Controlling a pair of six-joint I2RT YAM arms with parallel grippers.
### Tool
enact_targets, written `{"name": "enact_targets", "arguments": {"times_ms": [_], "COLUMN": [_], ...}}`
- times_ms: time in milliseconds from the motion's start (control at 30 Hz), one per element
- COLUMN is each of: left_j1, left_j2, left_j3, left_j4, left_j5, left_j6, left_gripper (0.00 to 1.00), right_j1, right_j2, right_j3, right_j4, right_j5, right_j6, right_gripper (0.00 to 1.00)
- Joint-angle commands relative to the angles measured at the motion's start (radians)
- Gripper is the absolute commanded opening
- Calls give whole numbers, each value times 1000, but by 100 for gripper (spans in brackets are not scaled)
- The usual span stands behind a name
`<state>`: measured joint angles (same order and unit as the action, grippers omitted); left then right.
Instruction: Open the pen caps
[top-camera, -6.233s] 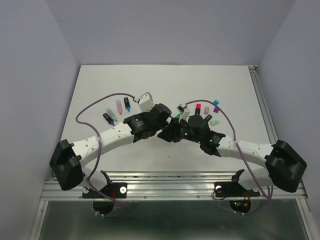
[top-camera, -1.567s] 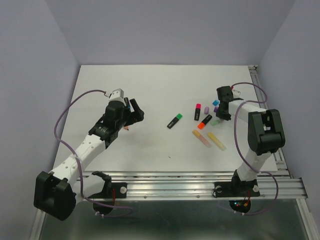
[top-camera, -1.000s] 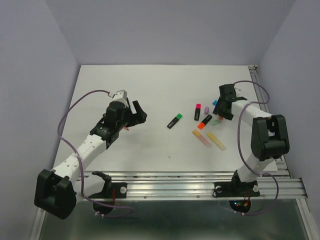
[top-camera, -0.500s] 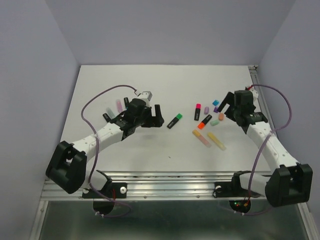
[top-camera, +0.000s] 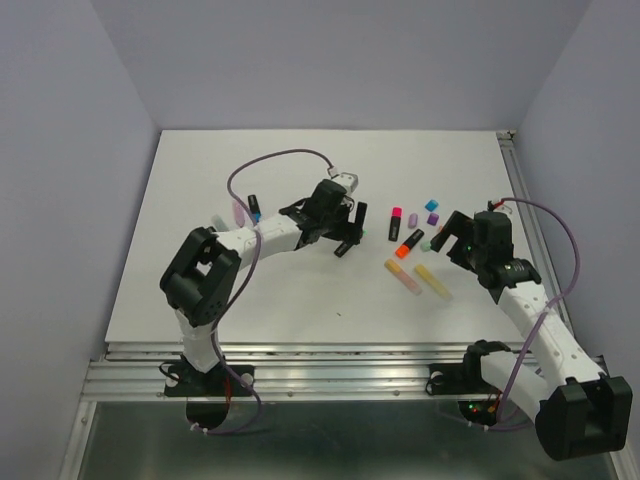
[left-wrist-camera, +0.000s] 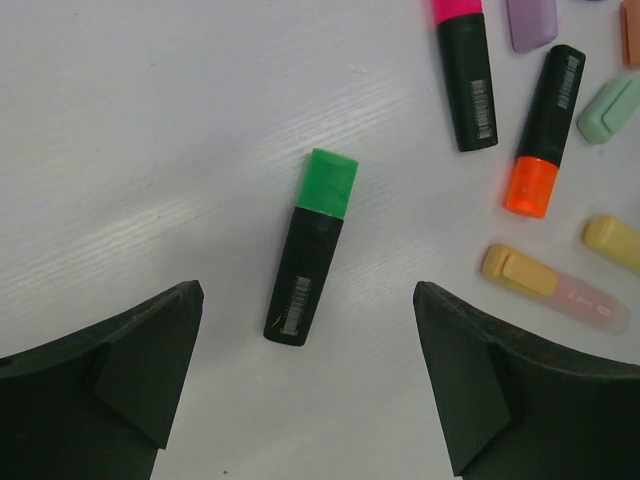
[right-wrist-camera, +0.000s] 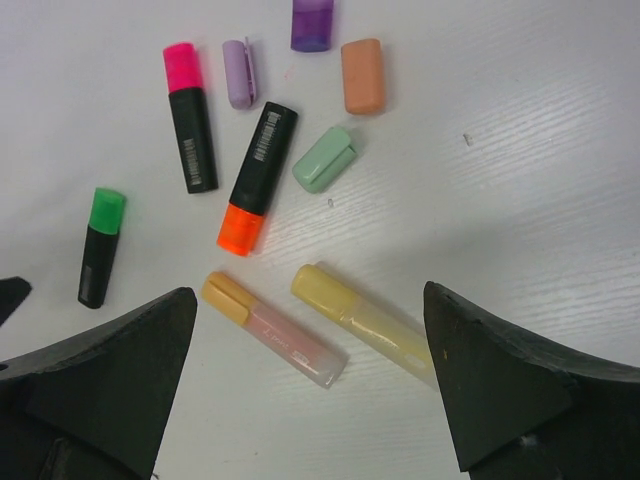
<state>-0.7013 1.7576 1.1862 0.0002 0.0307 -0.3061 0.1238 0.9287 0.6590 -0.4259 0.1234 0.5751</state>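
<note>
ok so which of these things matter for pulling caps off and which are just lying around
For the job, caps still on: green-capped pen, pink-capped pen, orange-capped pen, peach-capped pen, yellow pen.
Just lying about, already loose: lilac cap, purple cap, peach cap, mint cap.

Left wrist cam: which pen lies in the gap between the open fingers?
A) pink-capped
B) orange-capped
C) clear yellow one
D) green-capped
D: the green-capped pen lies on the table in the gap of the open left gripper, touched by neither finger. The pink-capped pen and the orange-capped pen lie off to the upper right.
</note>
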Motion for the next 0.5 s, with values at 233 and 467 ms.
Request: {"name": "enact_targets", "arguments": {"times_ms": [233,467], "left_j1": [-87,-87], "left_j2": [224,273], "left_j3": [227,224], "left_j4": [-126,-134], "left_j5": [-89,-133], "left_j6": [128,148], "left_gripper": [93,86], "right_j1": [-3,-4], "right_j2": [2,1], "right_j3": [-10,-13], "right_j4": [38,47], "right_j5": [-48,-56], "right_j6": [-3,-6], "right_gripper": [100,100]}}
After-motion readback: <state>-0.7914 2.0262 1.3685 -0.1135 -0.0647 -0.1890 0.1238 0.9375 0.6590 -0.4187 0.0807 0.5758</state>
